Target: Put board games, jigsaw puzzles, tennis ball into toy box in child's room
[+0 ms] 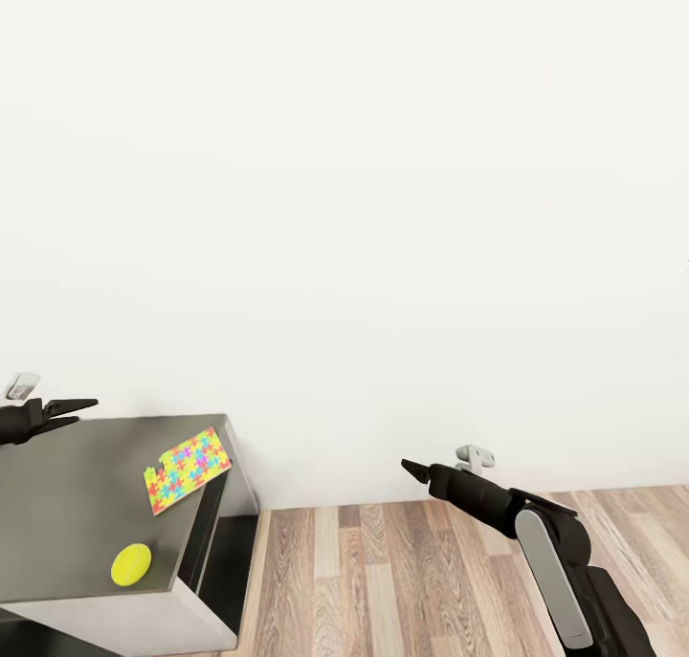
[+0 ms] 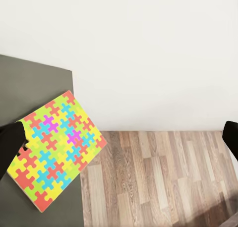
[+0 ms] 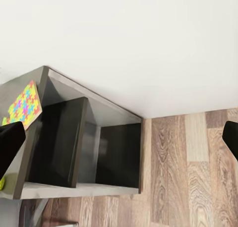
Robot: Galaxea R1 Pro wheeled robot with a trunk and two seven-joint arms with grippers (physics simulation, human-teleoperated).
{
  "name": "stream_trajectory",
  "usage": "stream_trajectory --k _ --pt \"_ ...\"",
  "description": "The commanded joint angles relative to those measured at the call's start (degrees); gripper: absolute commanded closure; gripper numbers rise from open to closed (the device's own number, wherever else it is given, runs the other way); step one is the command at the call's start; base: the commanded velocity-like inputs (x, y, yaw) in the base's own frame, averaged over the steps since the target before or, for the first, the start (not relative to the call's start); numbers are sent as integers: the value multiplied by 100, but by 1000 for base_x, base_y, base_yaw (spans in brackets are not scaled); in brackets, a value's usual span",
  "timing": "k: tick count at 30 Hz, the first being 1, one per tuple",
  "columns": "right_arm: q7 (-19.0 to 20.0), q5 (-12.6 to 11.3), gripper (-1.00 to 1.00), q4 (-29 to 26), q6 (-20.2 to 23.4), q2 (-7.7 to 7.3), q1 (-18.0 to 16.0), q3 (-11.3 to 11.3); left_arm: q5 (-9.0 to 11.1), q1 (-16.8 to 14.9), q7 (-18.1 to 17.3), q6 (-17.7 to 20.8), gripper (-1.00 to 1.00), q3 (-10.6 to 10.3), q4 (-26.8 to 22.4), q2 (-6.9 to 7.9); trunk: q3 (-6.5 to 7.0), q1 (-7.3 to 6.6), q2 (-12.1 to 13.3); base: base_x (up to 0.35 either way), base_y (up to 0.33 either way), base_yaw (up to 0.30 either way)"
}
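Observation:
A jigsaw puzzle (image 1: 187,469) in yellow, pink, blue and green lies on the grey table (image 1: 67,514), with one edge sticking out past the tabletop's end. Closer to me on the same top sits the yellow tennis ball (image 1: 131,563). My left gripper (image 1: 81,413) hovers open above the table's far left part, away from both. In the left wrist view the jigsaw puzzle (image 2: 55,147) lies just ahead of the open left gripper (image 2: 121,140). My right gripper (image 1: 413,468) hangs open over the floor to the right of the table. The toy box, board games and bed are out of view.
A plain white wall (image 1: 383,208) fills the space behind the table. Wood-plank floor (image 1: 383,580) stretches to the right. In the right wrist view the table's end (image 3: 84,138) has dark open compartments.

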Motion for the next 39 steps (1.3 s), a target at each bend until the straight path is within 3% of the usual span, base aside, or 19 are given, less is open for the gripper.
stream_trajectory --k 1,39 --pt "42 31 -100 -4 29 1 -5 -9 27 -6 -10 60 -100 -9 3 2 -2 4 -11 0 0 0" --pt "42 36 -100 -3 6 6 -5 -9 27 -6 -5 60 -100 -9 3 -24 361 4 -11 0 0 34"
